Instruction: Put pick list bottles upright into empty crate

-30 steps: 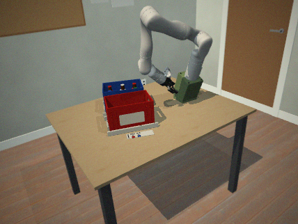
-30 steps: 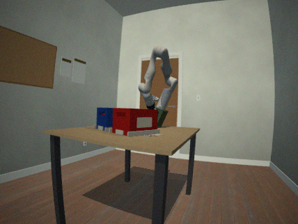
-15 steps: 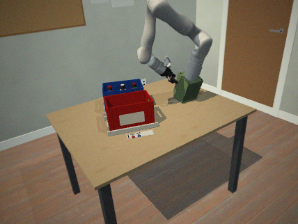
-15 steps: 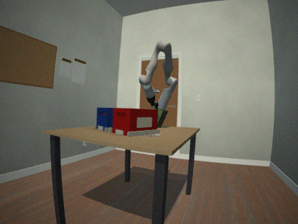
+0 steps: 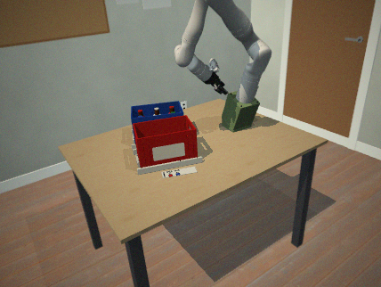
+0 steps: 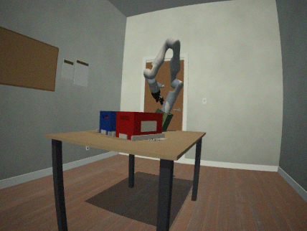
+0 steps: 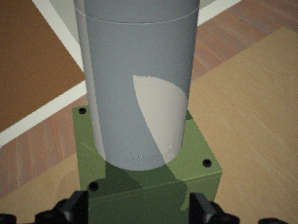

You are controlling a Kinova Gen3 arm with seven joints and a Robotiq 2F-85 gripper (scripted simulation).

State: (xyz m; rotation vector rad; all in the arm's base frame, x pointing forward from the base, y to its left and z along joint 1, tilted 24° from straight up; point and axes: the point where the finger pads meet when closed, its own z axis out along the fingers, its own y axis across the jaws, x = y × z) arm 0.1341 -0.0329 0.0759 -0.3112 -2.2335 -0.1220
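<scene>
Wooden counter (image 5: 249, 147) on dark legs, plank floor, grey walls, brown door (image 5: 327, 62). Red crate (image 5: 166, 140) stands mid-counter with the blue crate (image 5: 144, 110) of bottles (image 5: 156, 110) behind. Claw (image 5: 220, 87) hangs partly open above the green base (image 5: 240, 113), holding nothing.

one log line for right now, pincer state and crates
pincer: part open, holds nothing, raised beside green base | red crate: no bottles | blue crate: bottles standing

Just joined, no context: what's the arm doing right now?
The grey arm's black gripper hangs in the air beside its own green base block, partly open and holding nothing. The bottles stand in the blue crate; the red crate in front holds none. The paper pick list lies by the red crate.
</scene>
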